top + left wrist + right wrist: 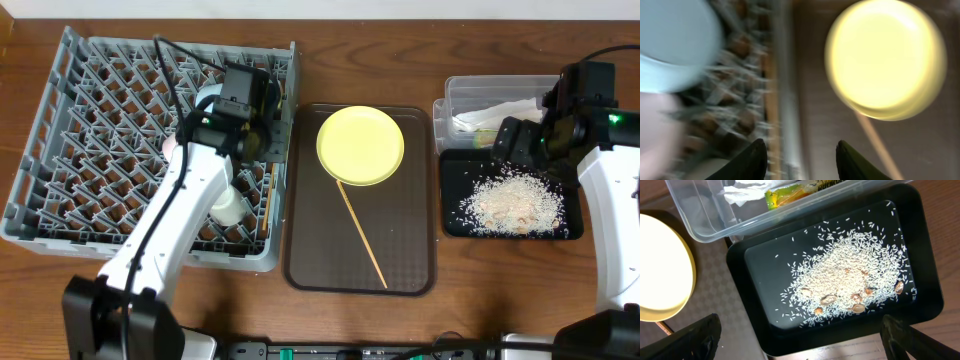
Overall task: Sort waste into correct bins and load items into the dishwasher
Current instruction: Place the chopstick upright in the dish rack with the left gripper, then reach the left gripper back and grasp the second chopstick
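Round yellow plate (360,146) is lying on the brown serving tray (310,240), awaiting loading. Left tool (800,150) is hovering spread and empty left of that tray, over the grey pegged plastic dish rack (60,120), seemingly free for the plate. Right tool (800,330), likewise spread and empty, is hanging right of it above whitish rice scraps (845,280) binned in the shallow black tray (920,235).
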